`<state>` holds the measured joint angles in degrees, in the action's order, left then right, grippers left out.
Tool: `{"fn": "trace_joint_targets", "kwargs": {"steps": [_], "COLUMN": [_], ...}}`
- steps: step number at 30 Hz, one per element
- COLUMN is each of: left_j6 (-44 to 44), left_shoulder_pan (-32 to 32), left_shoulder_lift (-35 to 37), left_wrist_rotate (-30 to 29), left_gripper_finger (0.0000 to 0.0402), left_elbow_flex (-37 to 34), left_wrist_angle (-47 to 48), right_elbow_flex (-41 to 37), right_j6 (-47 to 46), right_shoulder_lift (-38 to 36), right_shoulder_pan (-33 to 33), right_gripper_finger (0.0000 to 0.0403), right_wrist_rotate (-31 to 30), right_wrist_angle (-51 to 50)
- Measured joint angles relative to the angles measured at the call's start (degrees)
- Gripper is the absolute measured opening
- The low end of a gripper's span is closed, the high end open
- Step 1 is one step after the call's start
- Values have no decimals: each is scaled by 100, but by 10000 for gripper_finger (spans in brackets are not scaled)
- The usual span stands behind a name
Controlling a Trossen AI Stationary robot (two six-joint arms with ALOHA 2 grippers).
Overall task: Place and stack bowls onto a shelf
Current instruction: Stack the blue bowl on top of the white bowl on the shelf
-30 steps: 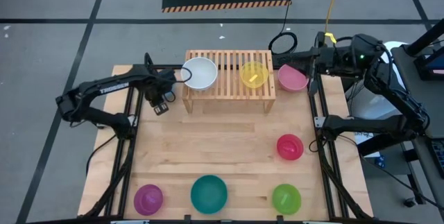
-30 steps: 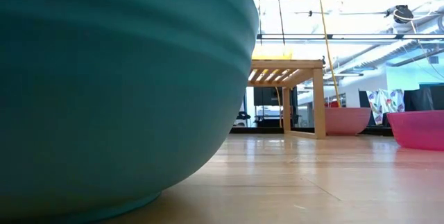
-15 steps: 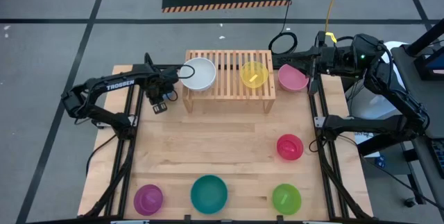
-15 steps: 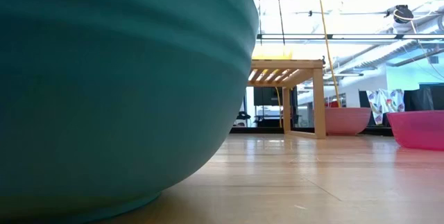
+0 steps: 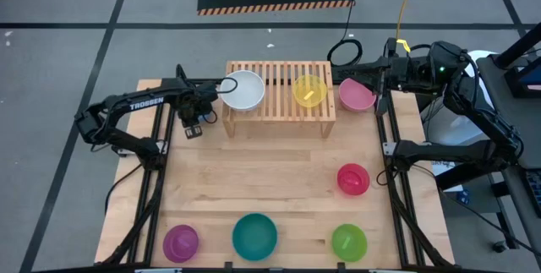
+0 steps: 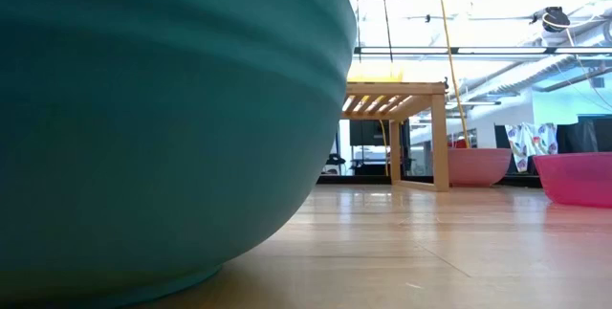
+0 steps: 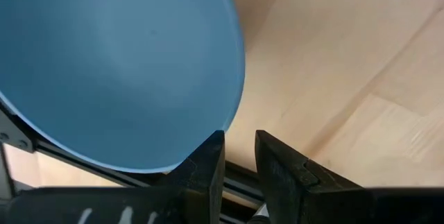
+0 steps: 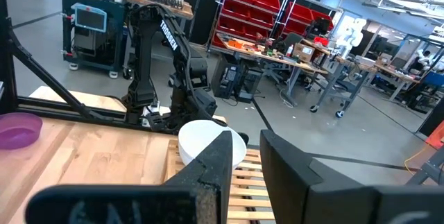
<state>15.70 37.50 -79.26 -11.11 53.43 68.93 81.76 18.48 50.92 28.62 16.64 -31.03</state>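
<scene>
The light-wood shelf [image 5: 275,87] stands at the table's far middle. On its slats rest a white bowl [image 5: 243,90] at the left end and a yellow bowl [image 5: 309,90]. A blue bowl [image 7: 118,64] shows only in the left wrist view; in the high view my left arm hides it. My left gripper [image 7: 240,148] points down beside the shelf's left end [image 5: 196,117], open by a narrow gap, with the blue bowl's rim at one fingertip. My right gripper [image 8: 246,148] is held level, high at the far right, open and empty. My left gripper has one fingertip [image 7: 215,148] right at the blue bowl's rim [image 7: 232,109], coming from above. Nothing shows in the gap between the fingers. Whether the fingertip touches the rim, I cannot tell.
A pale pink bowl [image 5: 356,95] sits on the table right of the shelf, a deeper pink one [image 5: 352,178] nearer. Purple [image 5: 181,242], teal [image 5: 254,236] and green [image 5: 349,241] bowls line the near edge. The teal bowl [image 6: 143,127] fills much of the low view.
My left arm has shifted slightly toward the table's far edge and its wrist has rolled a little; over the last half second it has kept still. The bowls and the shelf have not moved.
</scene>
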Motion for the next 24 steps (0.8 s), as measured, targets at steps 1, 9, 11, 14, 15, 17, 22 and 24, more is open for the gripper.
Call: {"fn": "trace_joint_targets", "kwargs": {"steps": [1, 9, 11, 14, 15, 17, 22, 24], "left_j6": [38, 192, 84, -69, -84, -81, 25, 35], "left_shoulder_pan": [0, 117, 232, 366, 386, 396, 393, 393], "left_shoulder_lift": [0, 0, 0, -2, -2, -2, -2, -2], "left_wrist_rotate": [-31, -51, -43, 50, 52, 56, 61, 61], "left_gripper_finger": [88, 88, 88, 88, 88, 88, 88, 88], "left_elbow_flex": [0, 0, -35, -133, -160, -224, -416, -434], "left_wrist_angle": [1, 6, -3, 14, 6, 5, -9, -11], "right_elbow_flex": [0, 0, 0, 0, 0, 0, 0, 0], "right_j6": [0, 0, 0, -1, -1, 0, -1, 0], "right_shoulder_lift": [-2, -2, -2, -2, -2, -2, -2, -4], "right_shoulder_pan": [0, 0, 0, 0, 0, 0, 0, 0], "right_gripper_finger": [67, 67, 67, 67, 67, 67, 67, 67], "right_wrist_rotate": [0, 2, 2, 1, 1, 2, 2, 2], "right_wrist_angle": [0, 0, 0, 0, 0, 2, 144, 209]}}
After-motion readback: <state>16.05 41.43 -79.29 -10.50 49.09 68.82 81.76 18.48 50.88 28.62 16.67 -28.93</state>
